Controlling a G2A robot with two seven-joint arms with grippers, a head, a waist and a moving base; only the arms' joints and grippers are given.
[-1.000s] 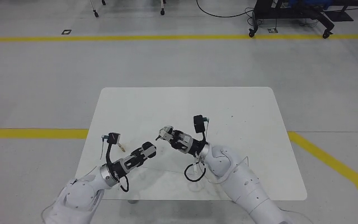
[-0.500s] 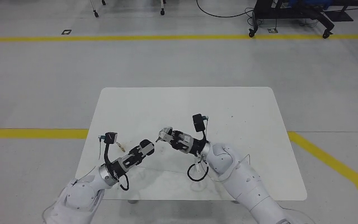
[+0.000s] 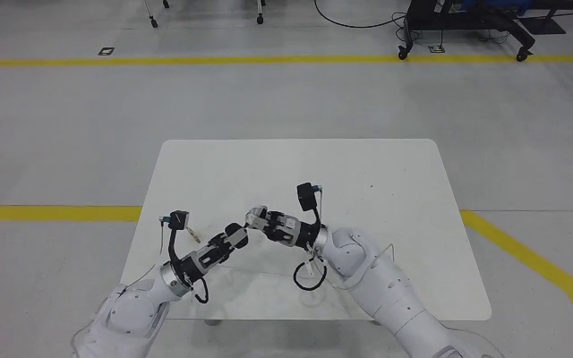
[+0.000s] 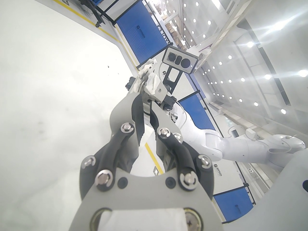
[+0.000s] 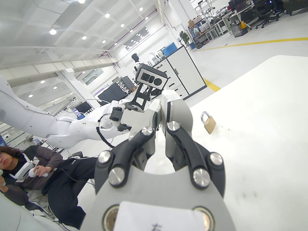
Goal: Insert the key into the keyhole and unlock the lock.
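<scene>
Your left hand (image 3: 237,234) and your right hand (image 3: 254,217) meet tip to tip above the white rounded-corner table (image 3: 376,179), over its front-left part, with the two forearms coming in from the near corners and forming a shallow peak. In the right wrist view your right hand has its two grey fingers (image 5: 179,115) pressed together, with only a thin dark slit between them; you cannot tell whether anything is pinched in that slit. The left hand's tip sits right against the right hand's tip, and it is nearly closed. The small brass padlock with a silver shackle (image 3: 192,235) lies on its side on the table, beside your left forearm and just next to the left arm's black wrist camera (image 3: 179,219). It is well clear of both hands, and neither one touches it. From the right wrist view you see it resting flat on the bare tabletop beyond your right hand.
</scene>
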